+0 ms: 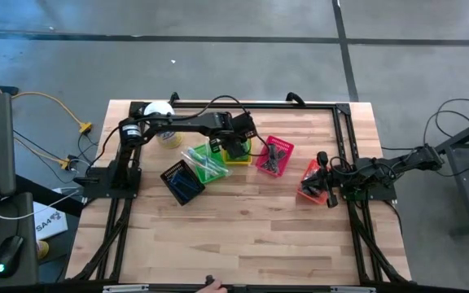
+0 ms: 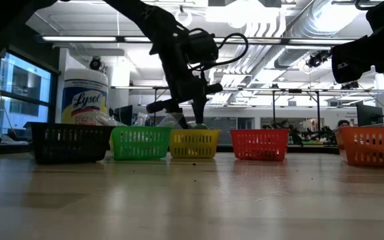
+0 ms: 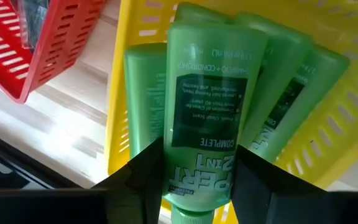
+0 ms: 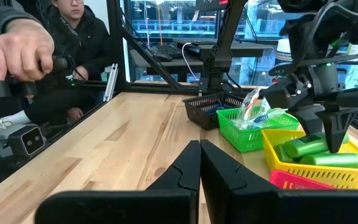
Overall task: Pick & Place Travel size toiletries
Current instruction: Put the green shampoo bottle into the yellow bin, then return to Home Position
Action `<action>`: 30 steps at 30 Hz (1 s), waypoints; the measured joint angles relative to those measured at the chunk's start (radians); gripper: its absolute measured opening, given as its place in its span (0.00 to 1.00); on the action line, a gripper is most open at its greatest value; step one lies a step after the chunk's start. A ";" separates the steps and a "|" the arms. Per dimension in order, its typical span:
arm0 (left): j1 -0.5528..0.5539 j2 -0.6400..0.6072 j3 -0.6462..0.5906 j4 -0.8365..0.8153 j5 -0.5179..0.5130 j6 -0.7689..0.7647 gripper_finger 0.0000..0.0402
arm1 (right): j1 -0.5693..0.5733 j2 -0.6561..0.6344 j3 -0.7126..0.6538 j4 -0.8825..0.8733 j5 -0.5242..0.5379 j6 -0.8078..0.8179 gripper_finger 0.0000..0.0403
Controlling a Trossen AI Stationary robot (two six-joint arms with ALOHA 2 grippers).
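Note:
My left gripper reaches down into the yellow basket and is part open around a bright green travel bottle. Other green bottles lie under and beside it in that basket. From above, the gripper stands over the yellow basket, between the green basket and the red basket. My right gripper waits shut, with nothing in it, at the table's right side beside the orange basket. My left gripper has the green bottle between its two fingers near the cap end, one finger at each side edge. The fingers come steeply from above and lie across the bottle. The bottle sits over the other bottles in the yellow basket; whether it rests on them I cannot tell.
A dark basket stands left of the green one, which holds clear packets. A white tub with a yellow label is at the far left. A person sits beyond the table. Bare wood lies toward the near edge.

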 joint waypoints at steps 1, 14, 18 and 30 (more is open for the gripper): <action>0.000 0.000 0.000 0.002 0.000 -0.006 0.35 | 0.000 0.000 0.000 0.000 0.000 0.000 0.00; 0.001 0.006 -0.005 0.018 -0.043 -0.067 0.58 | 0.000 0.000 0.000 0.001 0.000 0.000 0.00; -0.010 -0.007 -0.005 0.025 -0.100 -0.104 0.62 | 0.000 0.000 0.000 0.002 0.000 0.000 0.00; -0.126 -0.184 -0.005 -0.166 -0.259 -0.325 0.63 | 0.000 0.002 0.000 0.007 0.000 0.003 0.00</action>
